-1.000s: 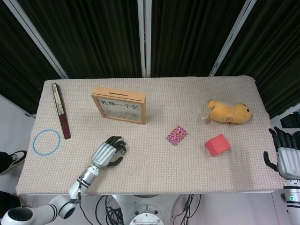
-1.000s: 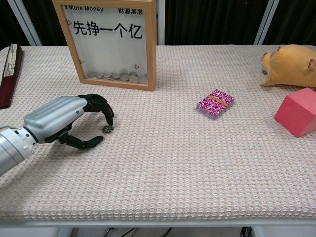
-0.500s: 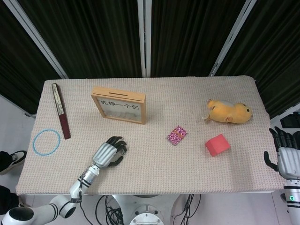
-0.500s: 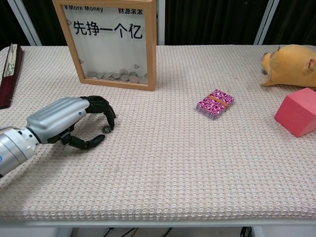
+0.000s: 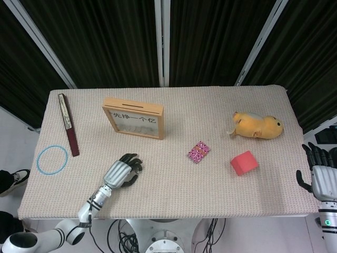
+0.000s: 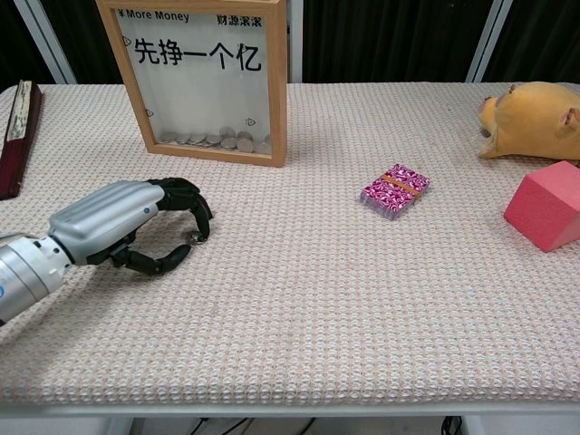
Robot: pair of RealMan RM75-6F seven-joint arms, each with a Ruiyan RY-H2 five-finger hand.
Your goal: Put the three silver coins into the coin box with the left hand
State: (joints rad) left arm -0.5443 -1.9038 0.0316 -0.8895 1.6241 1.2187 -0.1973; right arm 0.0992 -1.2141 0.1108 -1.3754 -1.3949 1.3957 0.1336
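Coin (image 6: 195, 238) under my left hand's (image 6: 127, 222) curled fingertips — grip unclear to me — none visibly outstanding elsewhere, coin box (image 6: 201, 80) waiting just beyond.

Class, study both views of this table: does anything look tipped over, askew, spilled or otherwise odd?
Only the orange plush toy stands out: it lies toppled on its side near the table's right edge, behind the pink block. The coin box stands upright with coins inside. Nothing looks spilled or damaged.
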